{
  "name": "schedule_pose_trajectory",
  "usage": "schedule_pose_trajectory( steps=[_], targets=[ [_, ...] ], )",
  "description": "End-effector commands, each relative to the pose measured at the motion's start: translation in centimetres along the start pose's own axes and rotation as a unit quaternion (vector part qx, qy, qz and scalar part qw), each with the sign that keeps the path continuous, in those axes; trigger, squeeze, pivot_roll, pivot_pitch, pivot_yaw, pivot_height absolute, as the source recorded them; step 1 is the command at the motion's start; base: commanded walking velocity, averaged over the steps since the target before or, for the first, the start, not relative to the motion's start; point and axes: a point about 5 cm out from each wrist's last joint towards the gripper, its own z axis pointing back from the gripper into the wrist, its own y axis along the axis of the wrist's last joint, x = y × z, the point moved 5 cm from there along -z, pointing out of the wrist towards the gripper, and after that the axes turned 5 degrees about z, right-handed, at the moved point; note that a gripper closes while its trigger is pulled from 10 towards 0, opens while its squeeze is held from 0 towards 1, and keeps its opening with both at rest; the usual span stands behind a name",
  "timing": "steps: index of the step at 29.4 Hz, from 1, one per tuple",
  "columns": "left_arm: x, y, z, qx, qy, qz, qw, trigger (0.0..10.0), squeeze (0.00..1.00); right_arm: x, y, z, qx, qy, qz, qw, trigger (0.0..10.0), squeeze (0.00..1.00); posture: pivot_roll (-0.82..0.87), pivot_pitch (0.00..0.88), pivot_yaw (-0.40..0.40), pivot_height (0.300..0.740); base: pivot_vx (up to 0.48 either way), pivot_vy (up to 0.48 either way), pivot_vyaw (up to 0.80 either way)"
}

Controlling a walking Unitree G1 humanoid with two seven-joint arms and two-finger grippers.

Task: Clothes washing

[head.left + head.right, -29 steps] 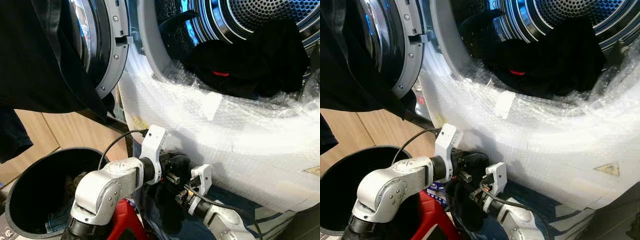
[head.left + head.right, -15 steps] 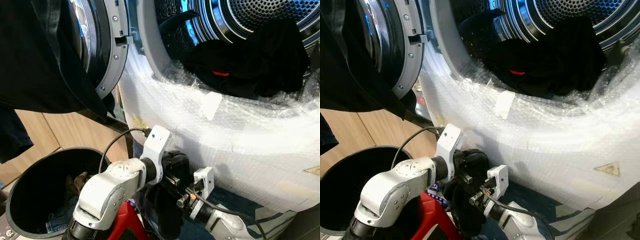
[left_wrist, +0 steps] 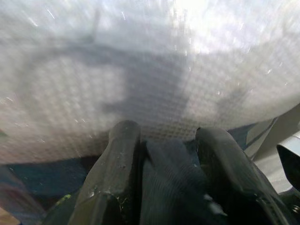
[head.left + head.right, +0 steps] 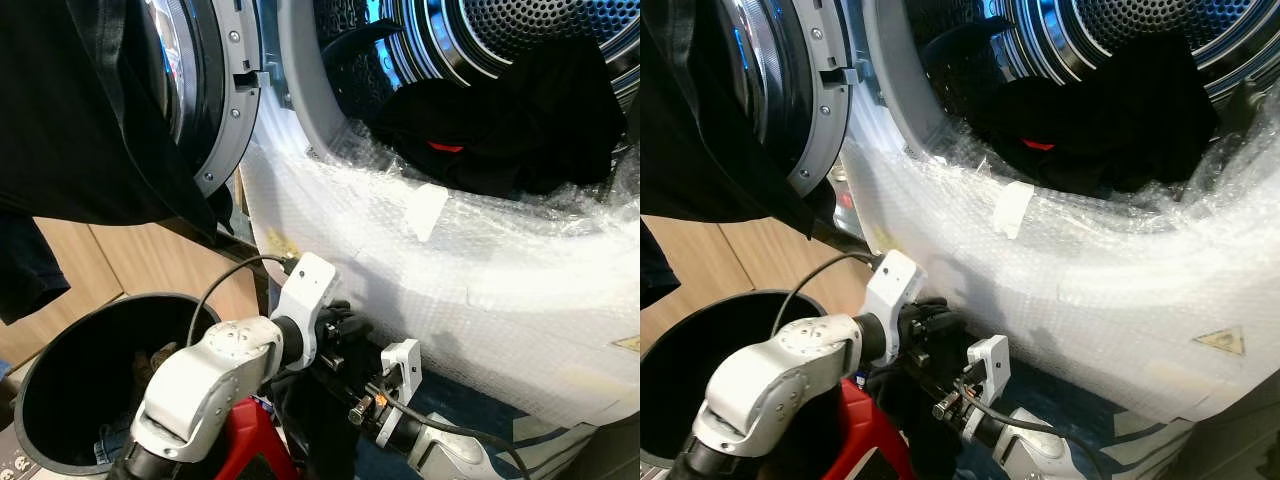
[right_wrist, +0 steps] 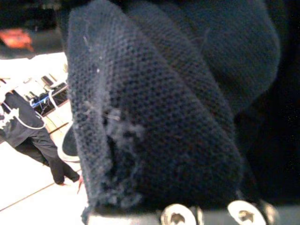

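Note:
The washing machine's round opening (image 4: 330, 130) is wrapped in bubble wrap (image 4: 450, 260), and black clothes with a red patch (image 4: 510, 120) lie in the drum. Low in front of the machine both arms meet at a dark knit garment (image 4: 320, 410). My left gripper (image 3: 161, 136) is shut on this garment (image 3: 171, 187), which is bunched between its two black fingers (image 3: 123, 140), close to the bubble wrap. My right gripper (image 4: 355, 400) sits just beside it, with the same dark cloth (image 5: 154, 108) pressed up against its camera.
The open door (image 4: 215, 90) stands at the left with a black garment (image 4: 70, 110) draped over it. A black round basket (image 4: 60, 400) with clothes inside sits at lower left in front of wooden panels. A person (image 5: 28, 136) stands far off in the right wrist view.
Both wrists stay together at the dark garment and have shifted only slightly. My left elbow has sunk a little lower.

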Motion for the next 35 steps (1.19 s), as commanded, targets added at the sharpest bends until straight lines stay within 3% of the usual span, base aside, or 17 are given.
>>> schedule_pose_trajectory(
  steps=[1,5,10,11,13,19,20,21,22,23,26,28,29,30,35],
  targets=[
    [-0.6,0.7,1.1,0.007,0.007,-0.002,1.0,10.0,1.0,-0.3,0.6,0.2,0.009,0.009,0.008,1.0,0.0,0.0,0.16,0.022,0.051,0.74,0.0,0.0,0.0],
    [-0.5,1.9,3.2,0.017,-0.029,-0.018,0.999,10.0,1.0,-0.2,0.3,0.4,0.002,0.015,0.01,1.0,0.0,0.0,0.19,0.02,0.05,0.74,0.0,0.0,0.0],
    [-1.6,2.3,4.3,0.021,-0.002,-0.025,0.999,10.0,1.0,-0.4,-0.1,0.1,-0.008,0.024,0.014,1.0,0.0,0.0,0.2,0.016,0.052,0.74,0.0,0.0,0.0],
    [-3.4,3.5,5.1,0.05,0.042,-0.017,0.998,10.0,1.0,-0.4,-0.3,0.2,-0.014,0.026,0.019,0.999,0.0,0.0,0.2,0.023,0.052,0.74,0.0,0.0,0.0],
    [-5.4,4.8,6.1,0.084,0.086,-0.019,0.993,10.0,1.0,-0.6,-0.6,0.3,-0.021,0.036,0.029,0.999,0.0,0.0,0.19,0.023,0.055,0.74,0.0,0.0,0.0],
    [-8.7,5.8,8.2,0.116,0.171,-0.033,0.978,10.0,1.0,-0.7,-0.9,1.6,-0.037,0.048,0.04,0.997,0.0,0.0,0.19,0.025,0.049,0.74,0.0,0.0,0.0],
    [-10.0,6.0,8.8,0.146,0.209,-0.048,0.966,10.0,1.0,-0.6,-1.0,1.9,-0.045,0.05,0.044,0.997,0.0,0.0,0.19,0.026,0.048,0.74,0.0,0.0,0.0],
    [-10.7,5.6,9.0,0.146,0.224,-0.06,0.962,10.0,1.0,-0.4,-1.1,2.0,-0.049,0.047,0.048,0.996,0.0,0.0,0.19,0.019,0.05,0.74,0.0,0.0,0.0],
    [-11.4,3.9,9.0,0.126,0.236,-0.087,0.96,10.0,0.84,-0.2,-1.3,2.1,-0.055,0.046,0.052,0.996,0.0,0.0,0.19,0.019,0.05,0.74,0.0,0.0,0.0],
    [-11.7,3.0,9.0,0.119,0.24,-0.081,0.96,10.0,0.04,-0.3,-1.3,2.1,-0.056,0.05,0.052,0.996,0.0,0.0,0.19,0.019,0.051,0.74,0.0,0.0,0.0],
    [-12.9,0.7,9.3,0.11,0.263,-0.048,0.957,10.0,0.0,-0.4,-1.3,2.2,-0.056,0.056,0.054,0.995,0.0,0.0,0.18,0.019,0.052,0.74,0.0,0.0,0.0],
    [-14.4,-2.8,10.7,0.099,0.318,-0.029,0.943,10.0,0.0,-0.8,-1.1,2.2,-0.057,0.064,0.066,0.994,0.0,0.0,0.18,0.019,0.052,0.74,0.0,0.0,0.0],
    [-14.5,-3.0,10.9,0.099,0.324,-0.027,0.94,10.0,0.0,-0.9,-1.1,2.2,-0.057,0.065,0.067,0.994,0.0,0.0,0.18,0.019,0.052,0.74,0.0,0.0,0.0],
    [-15.0,-3.8,11.7,0.112,0.35,-0.011,0.93,10.0,0.0,-1.0,-0.7,2.3,-0.049,0.068,0.066,0.994,0.0,0.0,0.18,0.018,0.05,0.74,0.0,0.0,0.0],
    [-16.0,-6.1,14.1,0.116,0.426,-0.025,0.897,10.0,0.0,-1.6,-0.1,2.7,-0.047,0.083,0.075,0.993,0.0,0.0,0.19,0.019,0.047,0.74,0.0,0.0,0.0]
  ],
)
